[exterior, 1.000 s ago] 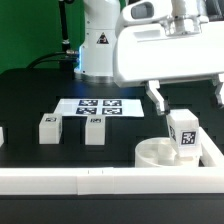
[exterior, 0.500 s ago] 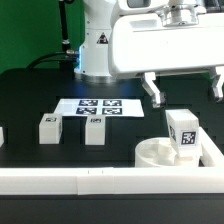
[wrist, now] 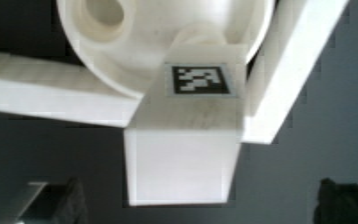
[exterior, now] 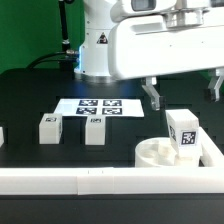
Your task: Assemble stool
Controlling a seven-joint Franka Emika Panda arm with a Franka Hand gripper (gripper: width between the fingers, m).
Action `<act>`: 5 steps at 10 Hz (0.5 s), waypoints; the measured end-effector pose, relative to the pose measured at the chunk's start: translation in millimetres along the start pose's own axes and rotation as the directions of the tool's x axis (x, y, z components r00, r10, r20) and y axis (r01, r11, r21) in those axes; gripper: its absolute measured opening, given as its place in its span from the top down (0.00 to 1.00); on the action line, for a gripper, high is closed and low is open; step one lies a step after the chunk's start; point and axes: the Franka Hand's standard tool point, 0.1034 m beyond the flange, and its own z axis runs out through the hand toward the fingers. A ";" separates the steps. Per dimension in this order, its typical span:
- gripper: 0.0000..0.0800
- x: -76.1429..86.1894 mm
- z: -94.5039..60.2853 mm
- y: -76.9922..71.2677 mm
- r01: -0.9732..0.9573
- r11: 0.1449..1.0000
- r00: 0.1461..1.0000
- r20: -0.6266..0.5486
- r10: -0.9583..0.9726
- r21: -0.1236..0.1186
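While wide and empty above the leg (exterior: 182,135) upright on the seat (exterior: 152,153), end effector (exterior: 187,92) clear; seat beside the bar (exterior: 90,180).

The seat (exterior: 155,153) and the leg (exterior: 183,125) on it are white, the leg's tag (exterior: 186,141) patterned black-and-white, the table (exterior: 30,100) black.
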 end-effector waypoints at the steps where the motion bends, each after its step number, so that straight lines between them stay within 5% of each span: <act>1: 0.19 -4.4 0.9 -4.1 -0.003 1.000 0.996 0.087 0.002 0.019; 2: 0.19 -7.5 0.2 -7.8 -0.010 0.999 0.983 0.183 0.002 0.039; 5: 0.19 -1.0 9.4 -3.0 0.166 0.985 0.976 0.135 -0.172 0.056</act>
